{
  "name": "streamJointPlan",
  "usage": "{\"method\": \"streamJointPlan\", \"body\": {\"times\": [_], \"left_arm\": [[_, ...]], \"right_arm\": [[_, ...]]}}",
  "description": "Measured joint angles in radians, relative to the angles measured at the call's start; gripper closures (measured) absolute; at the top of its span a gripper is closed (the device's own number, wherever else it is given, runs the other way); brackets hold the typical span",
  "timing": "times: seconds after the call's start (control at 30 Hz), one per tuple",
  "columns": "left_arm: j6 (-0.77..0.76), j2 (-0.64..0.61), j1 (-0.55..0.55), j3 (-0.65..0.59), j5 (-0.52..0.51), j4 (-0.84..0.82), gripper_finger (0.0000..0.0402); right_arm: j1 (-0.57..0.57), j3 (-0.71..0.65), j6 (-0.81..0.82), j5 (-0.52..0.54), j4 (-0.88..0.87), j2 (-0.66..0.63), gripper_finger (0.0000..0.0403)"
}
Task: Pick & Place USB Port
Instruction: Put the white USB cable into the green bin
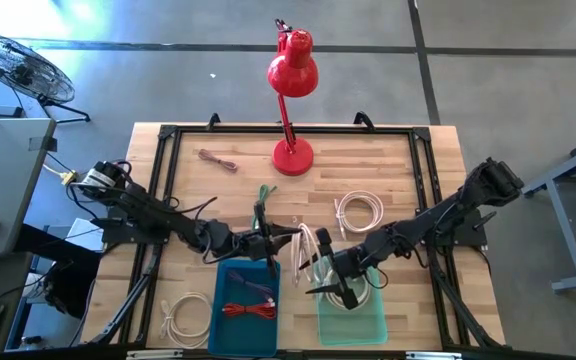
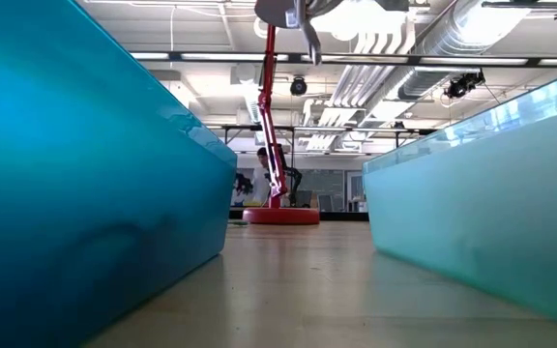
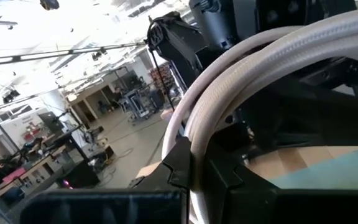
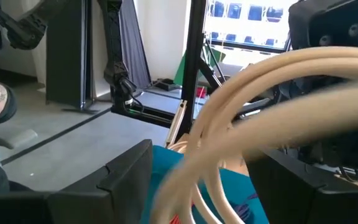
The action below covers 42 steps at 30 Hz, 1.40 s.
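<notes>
Your white USB cable (image 1: pixel 311 246) hangs looped in the air between the two bins, just behind the pale green bin (image 1: pixel 353 322) and beside the blue bin (image 1: pixel 220 300). Your left gripper (image 1: pixel 290 236) is pressed together, pinching the cable's coil; in the left wrist view the strands (image 3: pixel 229 81) run between its fingers. Your right gripper (image 1: pixel 330 289) stands spread wide above the pale green bin, the loop passing between its fingers (image 4: pixel 129 168). Behind both, the red desk lamp (image 1: pixel 291 100) stands on the table's far side.
</notes>
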Motion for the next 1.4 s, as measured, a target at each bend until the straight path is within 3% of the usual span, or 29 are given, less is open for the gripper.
{"method": "streamJointPlan", "body": {"times": [0.67,0.83,1.03,1.4], "left_arm": [[-0.001,0.028,0.015,0.025,0.015,-0.008,0.0393],[-0.001,0.028,0.015,0.025,0.012,-0.025,0.0393],[-0.003,0.028,0.015,0.025,0.007,-0.039,0.0383],[0.003,0.027,0.002,0.026,0.007,-0.080,0.0326]], "right_arm": [[-0.037,0.000,0.018,-0.019,0.014,0.069,0.0160],[-0.039,0.000,-0.018,-0.020,0.018,0.073,0.0216],[-0.039,0.000,-0.070,-0.078,0.021,0.073,0.0373],[-0.035,0.000,-0.081,-0.014,0.005,0.073,0.0376]]}}
